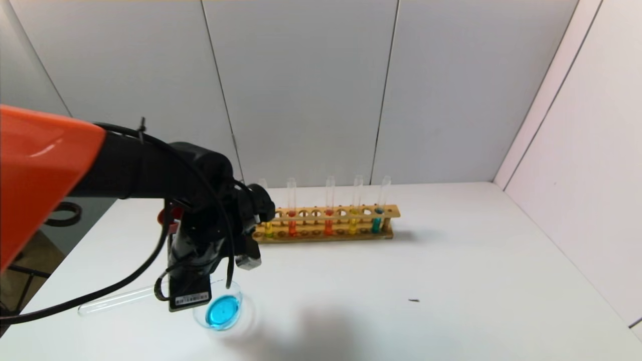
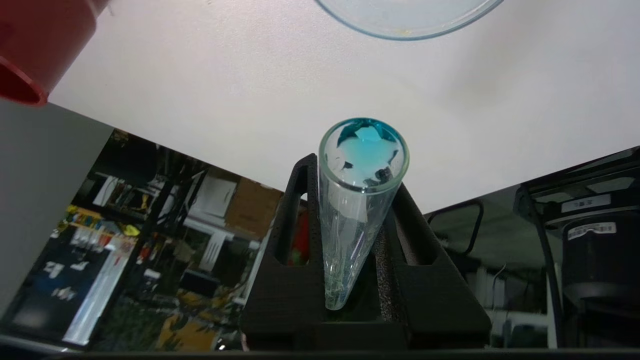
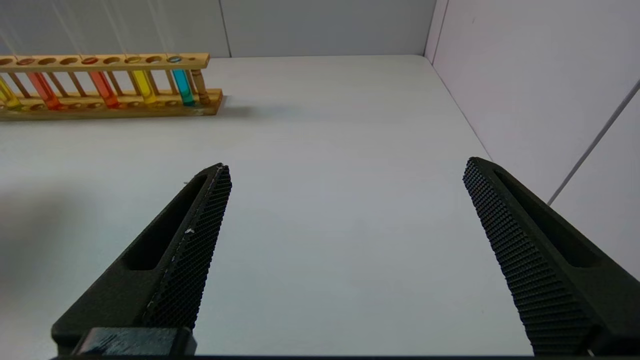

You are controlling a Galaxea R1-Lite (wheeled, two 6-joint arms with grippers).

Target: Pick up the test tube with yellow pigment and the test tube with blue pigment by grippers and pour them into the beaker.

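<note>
My left end effector (image 2: 357,240) pinches the test tube with blue pigment (image 2: 357,210), tipped nearly flat beside the beaker (image 1: 220,311), which holds blue liquid on the bench (image 1: 451,276). A white label on the wrist is too small to read. My right end effector (image 3: 345,230) hangs spread. The rack (image 1: 326,223) is partly hidden behind my arm.

The beaker (image 2: 407,20) is cut off by the frame edge.
</note>
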